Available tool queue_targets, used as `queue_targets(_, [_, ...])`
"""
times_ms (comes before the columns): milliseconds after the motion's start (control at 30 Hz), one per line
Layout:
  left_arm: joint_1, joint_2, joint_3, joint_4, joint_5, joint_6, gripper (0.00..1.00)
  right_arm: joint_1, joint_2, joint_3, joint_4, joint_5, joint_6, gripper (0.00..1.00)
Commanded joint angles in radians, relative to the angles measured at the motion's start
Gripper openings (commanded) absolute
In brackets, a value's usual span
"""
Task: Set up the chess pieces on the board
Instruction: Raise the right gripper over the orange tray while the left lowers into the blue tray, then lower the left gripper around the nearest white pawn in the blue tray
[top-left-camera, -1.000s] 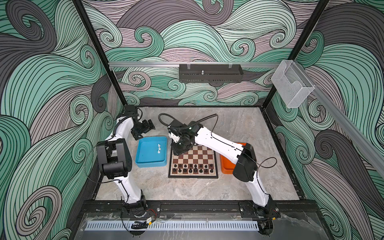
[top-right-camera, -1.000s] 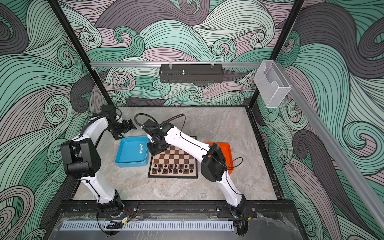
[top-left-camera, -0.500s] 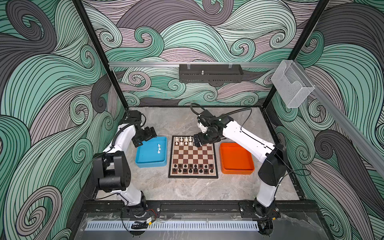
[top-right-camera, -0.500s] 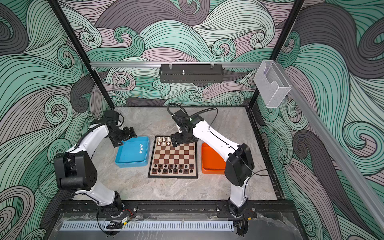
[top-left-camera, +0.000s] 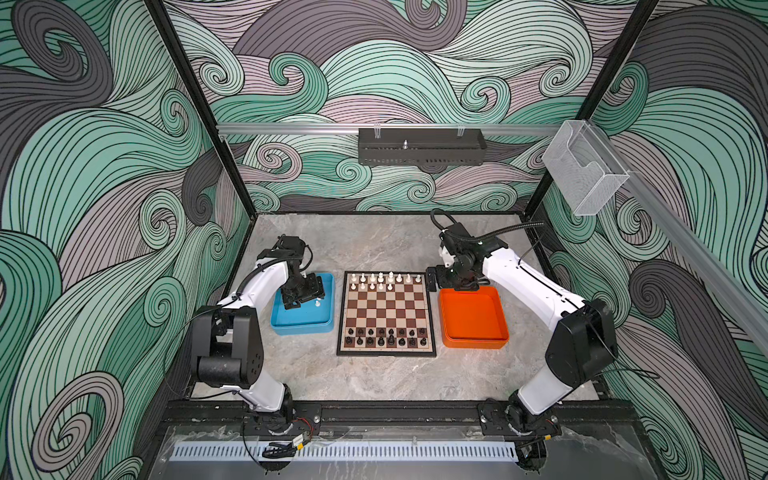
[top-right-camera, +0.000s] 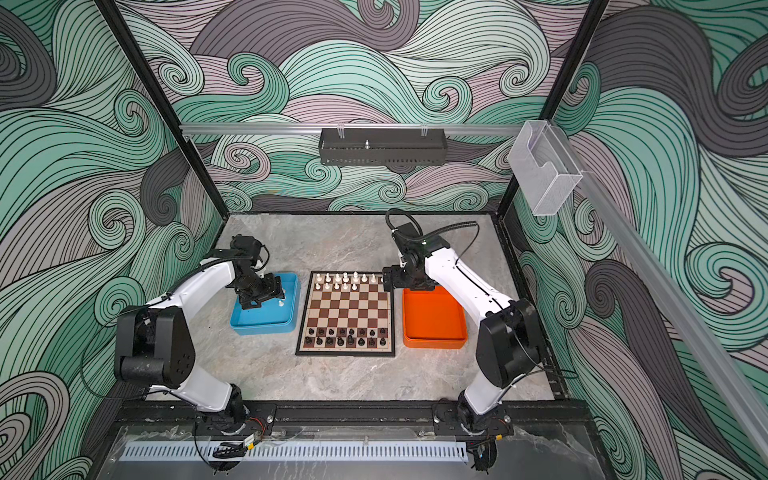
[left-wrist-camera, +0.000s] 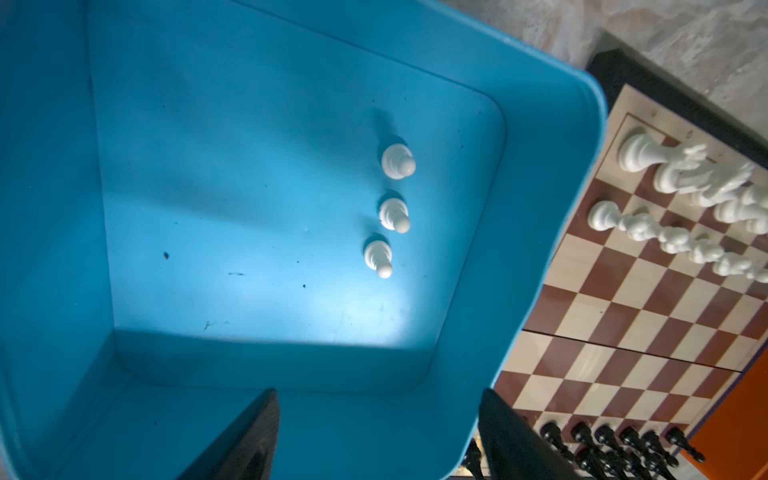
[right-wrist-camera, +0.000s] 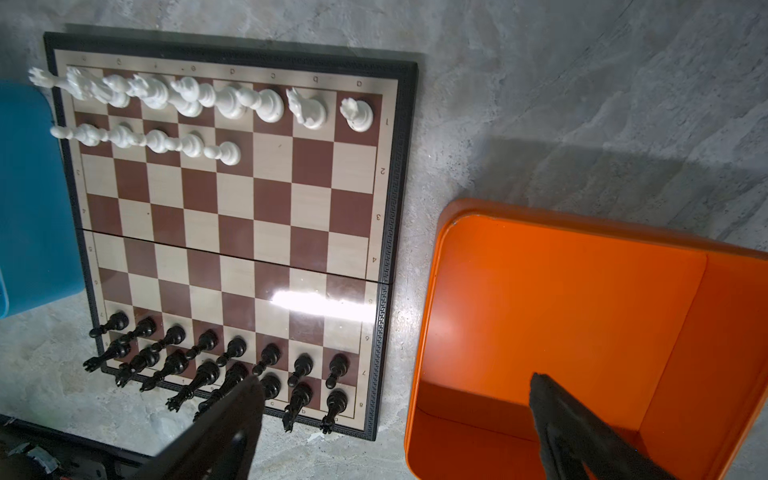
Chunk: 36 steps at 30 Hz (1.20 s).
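**Left arm goes into the blue tray for the next pawn**

In both top views the right gripper (top-left-camera: 451, 282) has pulled back from the board (top-left-camera: 386, 309). It now hangs by the board's far right corner, over the far edge of the orange tray (top-left-camera: 473, 332). The left gripper (top-left-camera: 301, 297) has come down into the blue tray (top-left-camera: 301, 328), just left of the board. It looks like one white piece was just set down and the next pick-up is starting.

In the left wrist view the left jaws are apart with nothing between them. Three white pawns (left-wrist-camera: 394, 214) stand in the blue tray, on the side nearest the board. Each one is upright, round head up, so its long axis goes straight up and down. Together they make a line that runs along the board's left edge.

In the right wrist view the right jaws are spread wide and hold nothing. The black pieces (right-wrist-camera: 232, 353) fill their two rows at the board's near edge. The white back row (right-wrist-camera: 266, 106) is full. Five white pawns stand in front of it, and three squares at the orange tray's end are free. So these three pawns are likely the last job.
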Motion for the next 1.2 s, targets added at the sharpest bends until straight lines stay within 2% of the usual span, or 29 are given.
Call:
queue_targets(0, [-0.013, 0.051, 0.023, -0.008, -0.031, -0.004, 0.72, -0.009, -0.026, -0.024, 0.023, -0.018, -0.013, 0.99])
queue_targets(167, [-0.03, 0.092, 0.033, -0.005, -0.059, -0.01, 0.64, -0.022, -0.02, -0.037, 0.036, -0.029, -0.014, 0.99])
queue_targets(333, [-0.035, 0.115, 0.054, -0.003, -0.074, -0.013, 0.61, -0.031, -0.005, -0.036, 0.043, -0.039, -0.026, 0.98])
queue_targets(567, [-0.039, 0.148, 0.075, -0.002, -0.086, -0.008, 0.49, -0.041, 0.011, -0.042, 0.052, -0.045, -0.034, 0.98])
queue_targets(1167, [-0.045, 0.221, 0.118, 0.009, -0.101, -0.001, 0.43, -0.059, 0.036, -0.05, 0.069, -0.054, -0.041, 0.97])
